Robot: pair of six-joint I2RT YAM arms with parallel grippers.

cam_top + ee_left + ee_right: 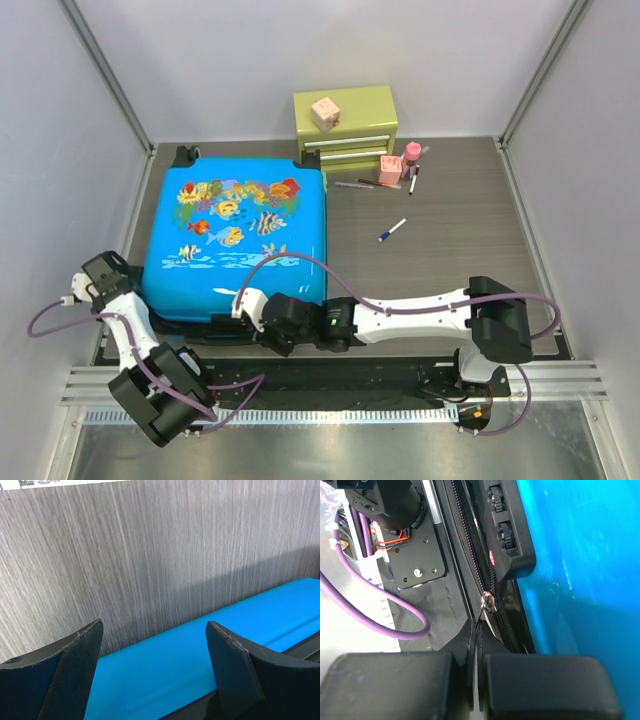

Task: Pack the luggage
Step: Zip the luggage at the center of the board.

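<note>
Right fingers (476,640): clenched on the zipper pull (488,605) at the 6 o'clock edge of the luggage (235,240).
Left fingers (154,627): released, spread apart at the luggage's 8 o'clock corner, nothing gripped.
Luggage: laid flat, lid down, at 10 o'clock on the tabletop (450,230).
Green drawer chest (345,125): placed at its 1 o'clock.

A dark grey wood-grain desk (450,270) fills a booth with 3 plain pale sides: the back wall (330,50), left wall (50,200) and right wall (600,150). 1 aluminium post (107,72) lines the rear left corner, and 1 more (540,70) the rear right. A small green drawer chest (350,110) stands against the back wall. A ribbed metal rail (570,378) and a brushed steel sheet (330,455) edge the near side. The light is soft and even.
</note>
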